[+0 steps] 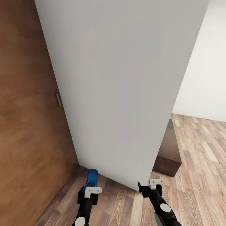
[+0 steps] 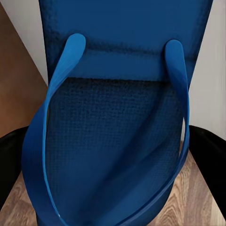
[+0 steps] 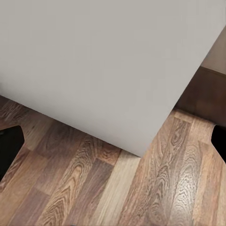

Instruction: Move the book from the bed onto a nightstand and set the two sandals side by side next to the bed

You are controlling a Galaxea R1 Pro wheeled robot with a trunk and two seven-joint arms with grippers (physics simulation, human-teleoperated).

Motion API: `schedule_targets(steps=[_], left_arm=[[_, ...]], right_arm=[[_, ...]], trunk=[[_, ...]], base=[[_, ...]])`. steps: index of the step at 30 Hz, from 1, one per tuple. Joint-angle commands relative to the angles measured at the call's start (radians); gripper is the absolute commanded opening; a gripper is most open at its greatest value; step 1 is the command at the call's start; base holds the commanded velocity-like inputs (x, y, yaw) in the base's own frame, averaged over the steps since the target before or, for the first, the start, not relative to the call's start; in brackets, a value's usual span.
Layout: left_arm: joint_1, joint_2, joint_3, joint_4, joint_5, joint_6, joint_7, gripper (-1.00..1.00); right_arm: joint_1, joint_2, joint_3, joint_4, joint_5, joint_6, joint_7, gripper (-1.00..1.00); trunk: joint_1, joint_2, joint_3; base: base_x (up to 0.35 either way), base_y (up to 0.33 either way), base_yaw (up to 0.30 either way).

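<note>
Sandal (image 2: 113, 141) in left claw (image 1: 89, 188)

Sandal (image 1: 91, 177) before wall corner (image 1: 138, 185).

- We see a flat bright blue flip-flop sandal (image 1: 91, 177); in the left wrist view its sole (image 2: 113, 155) carries a fine woven-looking grain, darker than the smooth blue straps (image 2: 56, 94).
- We see a broad plain light grey wall panel (image 1: 122, 84), one even tone, without pattern.
- We see a reddish-brown wooden door (image 1: 25, 103) with soft grain and a small grey handle (image 1: 58, 99).
- We see a light wood-plank floor (image 1: 201, 150) in mixed tan, brown and pale boards with dark swirling grain.
- We see a dark brown glossy wooden cabinet (image 1: 169, 150).
- We see a plain white far wall (image 1: 207, 69).
- We see black arms with white pieces at the left gripper (image 1: 89, 191) and the right gripper (image 1: 150, 185).
</note>
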Motion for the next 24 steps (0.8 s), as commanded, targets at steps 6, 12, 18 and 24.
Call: schedule_targets(steps=[6,12,18,24], left_arm=[[-0.002,0.000,-0.005,-0.001,0.010,-0.006,0.007,-1.00],[-0.002,-0.002,-0.005,-0.001,0.010,-0.006,0.007,-1.00],[-0.002,-0.002,-0.005,0.000,0.011,-0.006,0.007,-1.00],[-0.002,-0.002,-0.005,0.000,0.011,-0.006,0.007,-1.00]], right_arm=[[-0.001,-0.002,0.004,-0.002,-0.007,0.005,-0.007,1.00],[-0.001,-0.002,0.004,-0.002,-0.008,0.005,-0.006,1.00],[-0.001,-0.002,0.004,-0.002,-0.008,0.005,-0.006,1.00],[-0.001,-0.002,0.004,-0.002,-0.008,0.005,-0.006,1.00]], trunk=[[0.000,-0.002,-0.002],[0.000,-0.002,-0.002],[0.000,-0.002,-0.002],[0.000,-0.002,-0.002]], base=[[0.000,0.000,0.000],[0.000,0.000,-0.094],[0.000,0.000,-0.247],[0.000,0.000,-0.280]])
